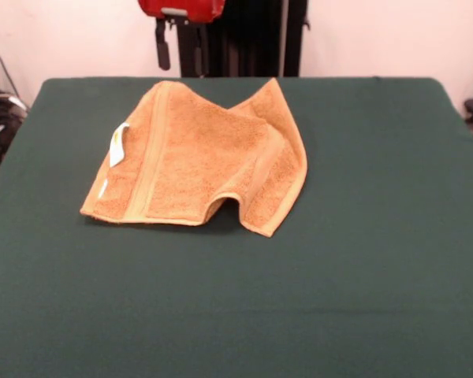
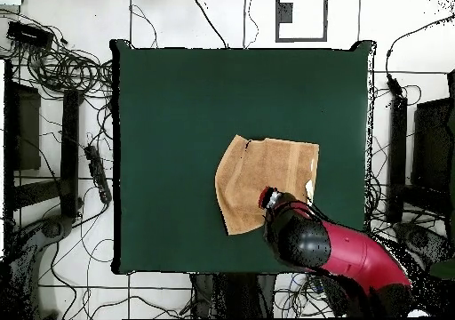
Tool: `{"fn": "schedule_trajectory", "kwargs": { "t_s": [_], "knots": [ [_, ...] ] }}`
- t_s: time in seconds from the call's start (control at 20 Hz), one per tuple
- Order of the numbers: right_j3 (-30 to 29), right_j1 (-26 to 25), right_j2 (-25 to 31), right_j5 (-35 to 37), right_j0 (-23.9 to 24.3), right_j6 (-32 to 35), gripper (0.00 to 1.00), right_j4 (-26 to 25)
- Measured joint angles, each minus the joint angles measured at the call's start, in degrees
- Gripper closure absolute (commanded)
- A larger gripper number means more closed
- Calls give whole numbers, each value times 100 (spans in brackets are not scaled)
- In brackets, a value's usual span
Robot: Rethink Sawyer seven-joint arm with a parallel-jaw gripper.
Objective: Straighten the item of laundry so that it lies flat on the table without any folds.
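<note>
The orange-tan terry hand towel lies rumpled on the dark green bench, toward its far side. One side is folded over, the near edge humps up into a small arch, and a white tag shows at its left edge. The jaws hang above the far edge; they are open.

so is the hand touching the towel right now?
Apart. The front view shows the hand raised at the top edge, with bare wall and table between it and the towel.
</note>
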State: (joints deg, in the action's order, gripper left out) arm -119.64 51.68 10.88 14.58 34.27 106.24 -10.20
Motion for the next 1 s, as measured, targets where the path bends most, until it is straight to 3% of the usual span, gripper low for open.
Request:
{"fn": "schedule_trajectory", "kwargs": {
  "t_s": [0.5, 1.0],
  "knots": [
    [318, 37, 2, 142, -382, 0, 0, -2],
    [887, 34, 46, 952, -811, 0, 0, 4]
  ]
}}
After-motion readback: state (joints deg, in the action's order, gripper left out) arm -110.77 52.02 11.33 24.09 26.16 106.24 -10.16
